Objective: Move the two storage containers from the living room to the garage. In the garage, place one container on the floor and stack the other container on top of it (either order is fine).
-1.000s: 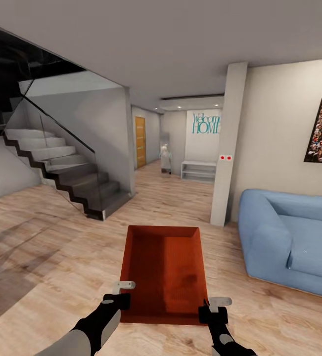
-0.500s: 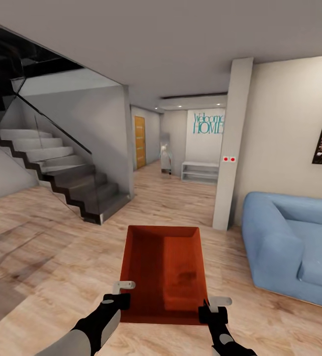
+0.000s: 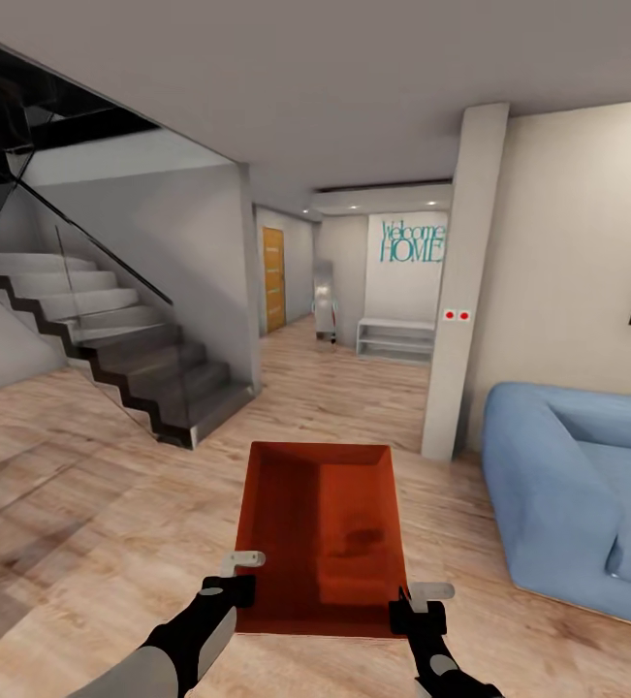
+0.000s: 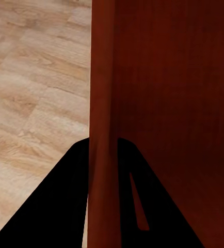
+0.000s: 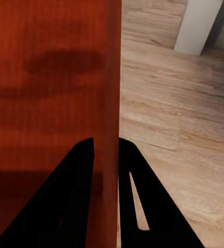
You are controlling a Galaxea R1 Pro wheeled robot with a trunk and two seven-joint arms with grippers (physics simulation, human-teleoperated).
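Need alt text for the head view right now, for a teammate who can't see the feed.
Both tools, left and right, grip the near corners of an orange-red storage container held out front over light wood floor. Stairs rise left, a blue sofa sits right, a hallway lies ahead.

Container between staircase and sofa

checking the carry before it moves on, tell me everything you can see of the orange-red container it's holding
The storage container is an orange-red, open-topped rectangular bin with thin walls and an empty, smooth-looking interior, shaded darker on one half. It is held level above the light wood plank floor, its long side pointing away from the robot. The left gripper clamps the near end of one side wall, the right gripper the other. In each wrist view the dark fingers straddle the wall's edge, one inside, one outside.
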